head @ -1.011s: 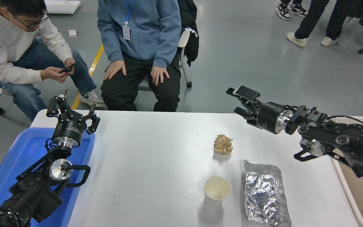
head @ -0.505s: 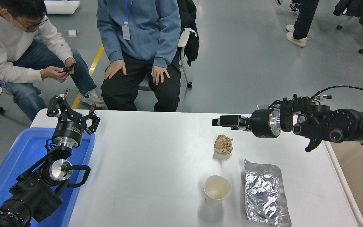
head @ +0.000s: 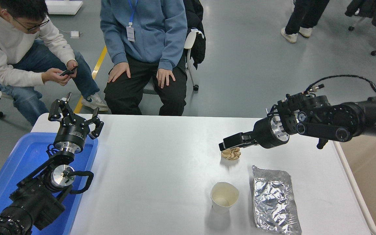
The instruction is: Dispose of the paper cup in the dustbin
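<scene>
The small white paper cup point(head: 224, 196) stands upright on the white table point(head: 155, 169), at the front, right of centre. The beige dustbin point(head: 372, 173) sits past the table's right edge, partly cut off by the picture. My right gripper point(head: 229, 144) reaches in from the right and hovers well above the table, in line with a crumpled tan paper ball point(head: 232, 153), well behind the cup. It holds nothing that I can see. My left gripper point(head: 74, 115) is parked open at the lower left.
A crinkled silver foil bag point(head: 274, 199) lies just right of the cup. A blue tray point(head: 18, 169) sits under the left arm. Two people sit at the far side, one holding a phone point(head: 69, 70).
My right gripper has swung down and left from above the table's far right but is still well above the table. The cup, the foil bag and the left arm have not moved.
</scene>
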